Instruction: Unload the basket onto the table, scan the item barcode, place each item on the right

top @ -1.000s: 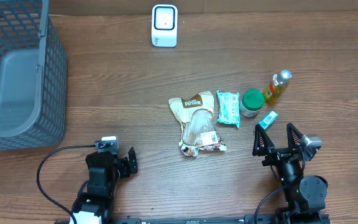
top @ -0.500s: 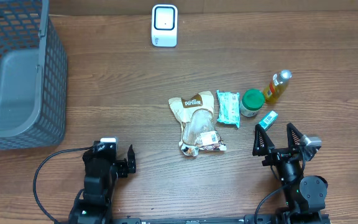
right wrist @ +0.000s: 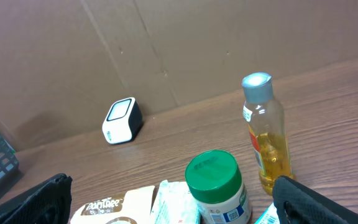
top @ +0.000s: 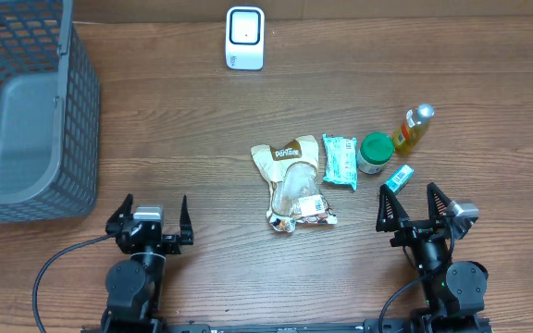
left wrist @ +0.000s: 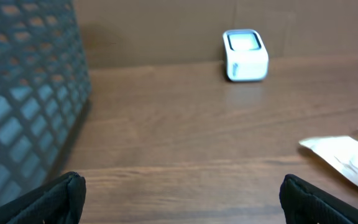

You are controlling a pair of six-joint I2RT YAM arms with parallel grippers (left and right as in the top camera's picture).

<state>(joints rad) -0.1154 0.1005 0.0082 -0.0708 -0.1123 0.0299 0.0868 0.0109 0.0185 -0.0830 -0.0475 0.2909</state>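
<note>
Overhead | left tool (top: 154, 207) jaws spread | right tool (top: 407, 202) jaws spread

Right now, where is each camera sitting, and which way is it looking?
Overhead: above the table, looking straight down; both arms show, left pincer and right pincer open.
Left wrist: low on the left arm, facing the white scanner and basket; its fingertips show at the bottom corners.
Right wrist: low on the right arm, facing the bottle and green-lidded jar; fingertips show too.
Shared: all three see the scanner.
</note>
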